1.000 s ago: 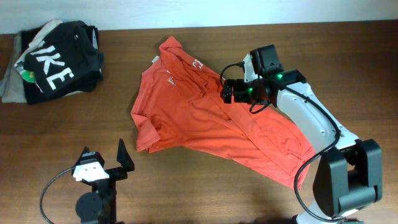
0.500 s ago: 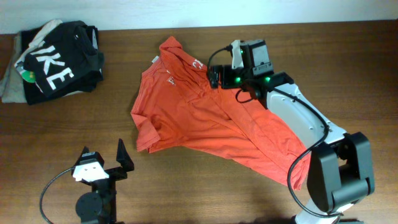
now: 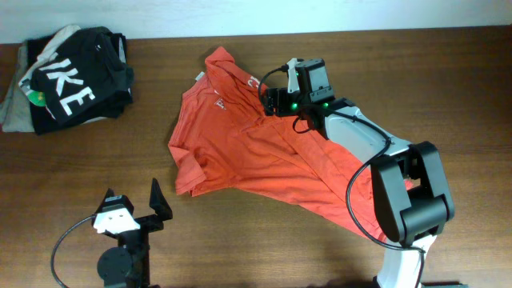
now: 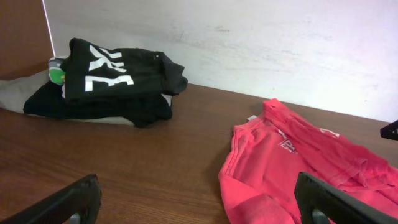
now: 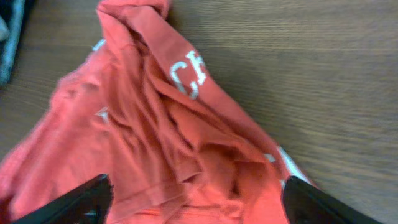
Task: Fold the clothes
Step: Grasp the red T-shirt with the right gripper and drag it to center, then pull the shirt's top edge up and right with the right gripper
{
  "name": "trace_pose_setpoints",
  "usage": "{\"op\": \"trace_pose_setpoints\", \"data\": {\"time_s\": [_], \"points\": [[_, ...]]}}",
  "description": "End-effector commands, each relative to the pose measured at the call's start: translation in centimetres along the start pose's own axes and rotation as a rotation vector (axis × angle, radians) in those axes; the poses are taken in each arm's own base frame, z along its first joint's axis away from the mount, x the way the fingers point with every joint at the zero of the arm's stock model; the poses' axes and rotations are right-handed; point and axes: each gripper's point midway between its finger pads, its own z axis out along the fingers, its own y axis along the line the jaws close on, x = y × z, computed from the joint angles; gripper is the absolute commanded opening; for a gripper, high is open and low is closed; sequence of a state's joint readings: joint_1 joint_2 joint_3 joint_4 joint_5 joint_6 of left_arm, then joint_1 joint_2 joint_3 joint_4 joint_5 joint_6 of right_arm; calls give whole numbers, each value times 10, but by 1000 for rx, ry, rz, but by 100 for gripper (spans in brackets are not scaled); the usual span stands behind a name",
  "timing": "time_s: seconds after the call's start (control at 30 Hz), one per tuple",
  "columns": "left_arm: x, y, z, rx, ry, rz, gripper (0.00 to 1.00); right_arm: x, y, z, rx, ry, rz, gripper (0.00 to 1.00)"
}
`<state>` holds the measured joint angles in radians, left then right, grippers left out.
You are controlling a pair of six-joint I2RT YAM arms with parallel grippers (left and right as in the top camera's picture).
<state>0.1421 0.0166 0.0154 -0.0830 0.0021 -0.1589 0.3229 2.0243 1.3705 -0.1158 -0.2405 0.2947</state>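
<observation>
- Looking down from overhead, I see the red-orange T-shirt point(image 3: 256, 156) lying crumpled and slanted across the middle of the wooden table point(image 3: 448, 72); its collar end points toward the far edge
- My right gripper point(image 3: 270, 101) hangs over the shirt's upper part, close to the white lettering point(image 5: 186, 74); its jaws are spread wide, with a bunched ridge of cloth below and between them; I cannot tell whether they touch the fabric
- My left gripper point(image 3: 136, 206) sits near the front edge, jaws spread over bare wood; the shirt lies ahead to its right, apart from it
- A black garment with white letters point(image 3: 76, 76) is piled at the far left corner, well apart from the shirt
</observation>
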Motion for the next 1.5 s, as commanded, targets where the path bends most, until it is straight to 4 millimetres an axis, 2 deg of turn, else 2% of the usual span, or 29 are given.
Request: {"op": "trace_pose_setpoints", "data": {"time_s": [0.0, 0.1, 0.2, 0.3, 0.47, 0.7, 0.8, 1.2, 1.47], "points": [[2, 0, 0, -3, 1, -5, 99, -1, 16, -2, -54, 5, 7, 85], [2, 1, 0, -3, 1, -5, 99, 7, 33, 3, -40, 10, -103, 81], [2, 0, 0, -3, 1, -5, 99, 15, 38, 6, 24, 17, -97, 75], [2, 0, 0, -3, 1, -5, 99, 19, 42, 7, 29, 24, -98, 75], [2, 1, 0, -3, 1, -5, 99, 29, 31, 17, 57, 47, -70, 73], [2, 1, 0, -3, 1, -5, 99, 37, 26, 27, 63, 63, -56, 70], [2, 0, 0, -3, 1, -5, 99, 43, 23, 38, 60, 67, -48, 70], [2, 1, 0, -3, 1, -5, 99, 40, 16, 48, 61, 36, -41, 71], [2, 1, 0, -3, 1, -5, 99, 36, -9, 51, 99, 21, 16, 71]]}}
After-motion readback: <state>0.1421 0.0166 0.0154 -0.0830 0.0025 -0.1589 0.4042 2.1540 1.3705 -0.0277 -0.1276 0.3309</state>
